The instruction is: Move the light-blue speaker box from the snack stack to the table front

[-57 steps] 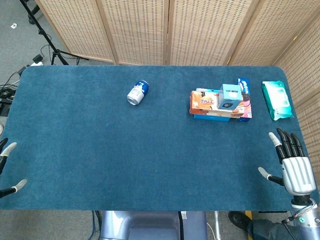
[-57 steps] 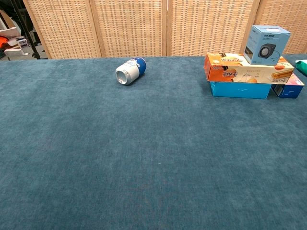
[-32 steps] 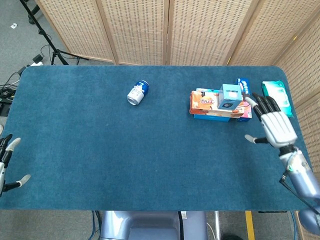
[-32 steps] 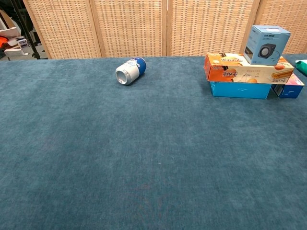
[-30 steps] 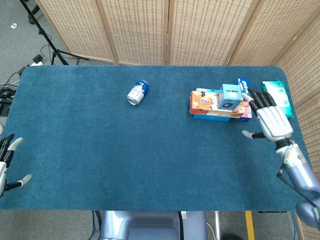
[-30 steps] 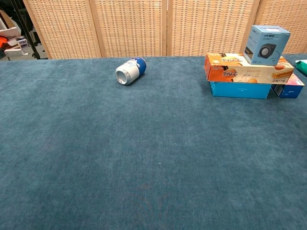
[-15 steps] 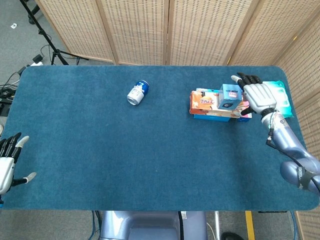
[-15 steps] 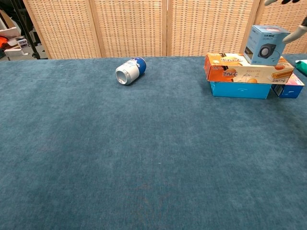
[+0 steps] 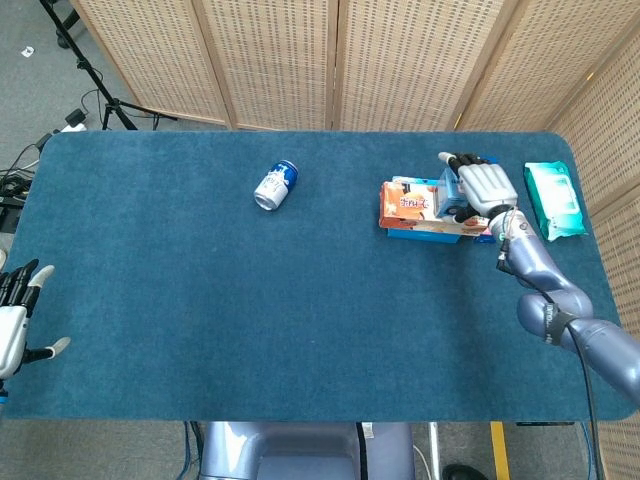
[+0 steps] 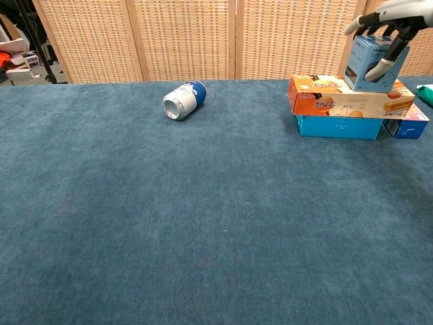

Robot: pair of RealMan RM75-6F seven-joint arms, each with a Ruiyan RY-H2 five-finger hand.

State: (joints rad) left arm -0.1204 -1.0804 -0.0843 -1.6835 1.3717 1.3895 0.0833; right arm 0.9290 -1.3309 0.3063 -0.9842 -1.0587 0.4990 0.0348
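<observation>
The light-blue speaker box stands on top of the snack stack, on an orange snack box that lies over a blue box. My right hand reaches over it from the right. Its fingers lie across the top and far side, and the thumb presses the front face. The speaker box still sits on the stack. My left hand hangs with fingers apart and nothing in it, off the table's front left corner; the chest view does not show it.
A blue-and-white can lies on its side at the back middle. A green wipes pack lies right of the stack, and a small blue-pink box sits at the stack's right end. Wicker screens stand behind the blue table.
My right hand swung up from the front right edge to the stack and moved leftward over the speaker box, closing around it. The left hand drifted slightly. The box has not moved.
</observation>
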